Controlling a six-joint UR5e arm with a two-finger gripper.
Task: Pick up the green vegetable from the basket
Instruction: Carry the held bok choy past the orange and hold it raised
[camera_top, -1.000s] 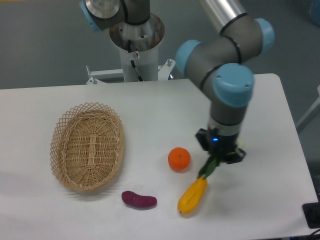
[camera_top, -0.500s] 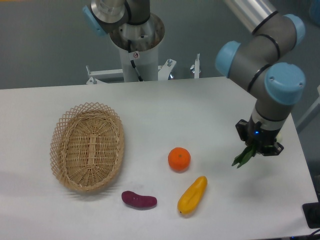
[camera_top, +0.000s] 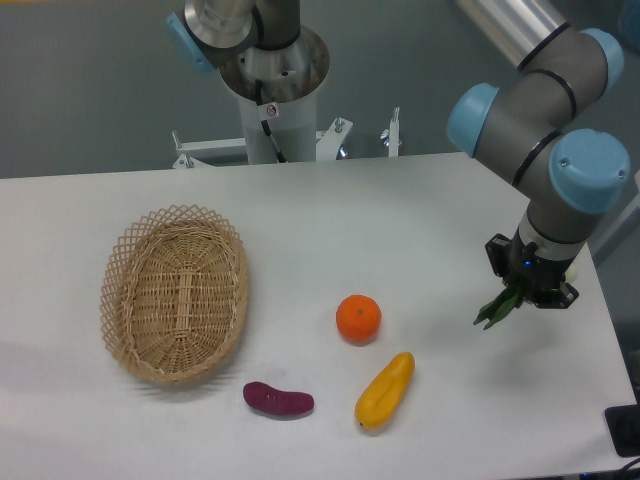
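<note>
The green vegetable (camera_top: 499, 306) hangs from my gripper (camera_top: 528, 290) above the right side of the table; its dark green leaves point down and to the left, and its pale stalk end sticks out past the jaws at the right. The gripper is shut on it. The woven wicker basket (camera_top: 176, 293) lies empty at the left of the table, far from the gripper.
An orange (camera_top: 358, 318) sits in the middle of the table. A yellow elongated vegetable (camera_top: 385, 390) lies in front of it, and a purple sweet potato (camera_top: 278, 399) lies left of that. The arm's base column (camera_top: 272, 95) stands behind the table. The table's right edge is close to the gripper.
My gripper has carried the green vegetable from beside the yellow vegetable to the right, towards the table's right edge. The other things have not moved.
</note>
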